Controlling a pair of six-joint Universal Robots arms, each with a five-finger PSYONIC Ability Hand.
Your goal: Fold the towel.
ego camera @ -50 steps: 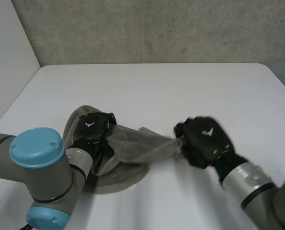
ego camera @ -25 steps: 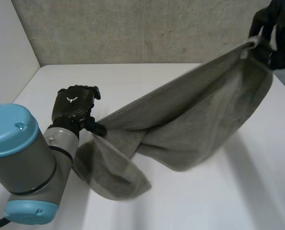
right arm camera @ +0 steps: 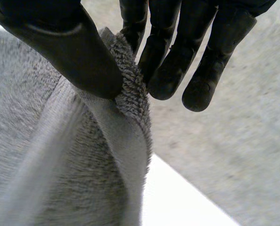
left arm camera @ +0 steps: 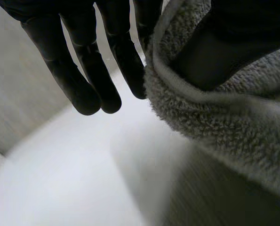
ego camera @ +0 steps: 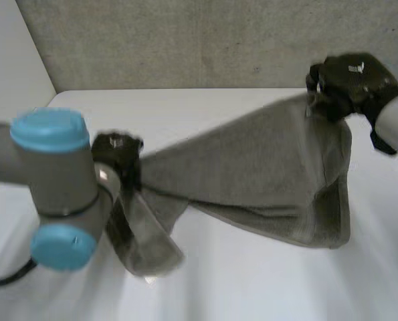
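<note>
Towel, bunched a second ago, now hangs stretched over the table. Right hand pinches a corner near the far right corner, and left hand pinches the opposite end. Judged ready for laying flat.

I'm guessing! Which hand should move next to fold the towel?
Probably the right hand: it pinches the towel by a corner, high, so it can carry it over. The left hand holds the other end low.

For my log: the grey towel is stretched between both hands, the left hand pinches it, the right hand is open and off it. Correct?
No. In the right wrist view the right hand pinches the towel between thumb and fingers. The rest stands: stretched between both hands, left hand pinching it.
</note>
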